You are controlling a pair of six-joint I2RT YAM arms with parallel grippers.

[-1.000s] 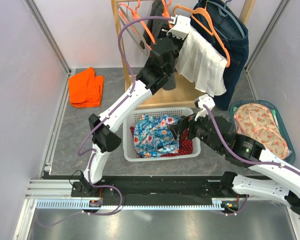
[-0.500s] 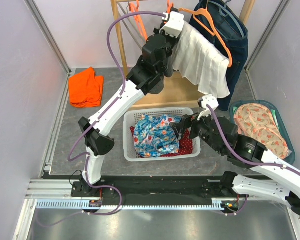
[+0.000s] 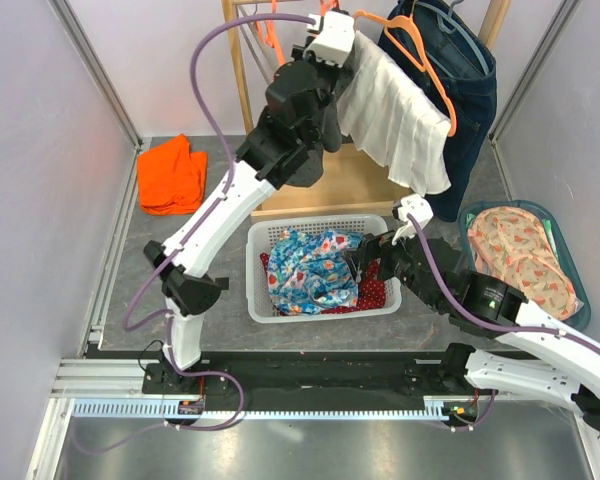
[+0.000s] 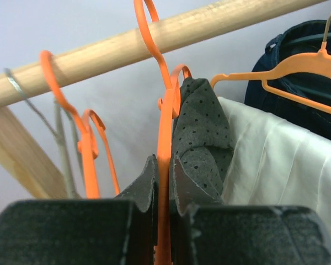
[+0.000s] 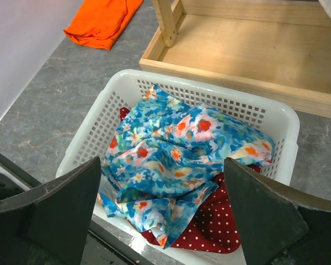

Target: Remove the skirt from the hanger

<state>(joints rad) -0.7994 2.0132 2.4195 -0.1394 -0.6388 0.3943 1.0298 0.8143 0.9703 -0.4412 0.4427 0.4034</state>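
1. Centre of the overhead view: a white lattice basket point(image 3: 263, 290), filled with a blue floral cloth point(image 5: 171, 160) lying on top of a red white-dotted cloth point(image 5: 209, 232), the red showing at the basket's lower right corner.
2. Right side of the overhead view, just beside the basket: a teal tub point(image 3: 468, 222) holding a peach patterned cloth point(image 3: 520, 255) that covers nearly all of its inside.
3. Top of the right wrist view, just beyond the basket: the shallow wooden base tray point(image 5: 248, 49) of the clothes rack.
4. Upper left of the overhead view: an orange cloth point(image 3: 172, 175) folded on the floor, in no container.
5. Top centre of the overhead view: the white skirt point(image 3: 395, 115), hanging in pleats down and to the right, with a dark blue garment point(image 3: 475, 90) behind it.
6. Lower middle of the left wrist view: the left gripper point(image 4: 164, 165) clamped tight on the flat stem of an orange hanger point(image 4: 164, 127), whose hook rises across the wooden rod point(image 4: 99, 55). Grey dotted fabric point(image 4: 201, 132) touching the hanger's right side, white skirt just beyond. Cannot tell whether the skirt hangs on this same hanger.
7. Bottom corners of the right wrist view: the right gripper point(image 5: 161, 182) spread wide, holding nothing, hovering over the basket.
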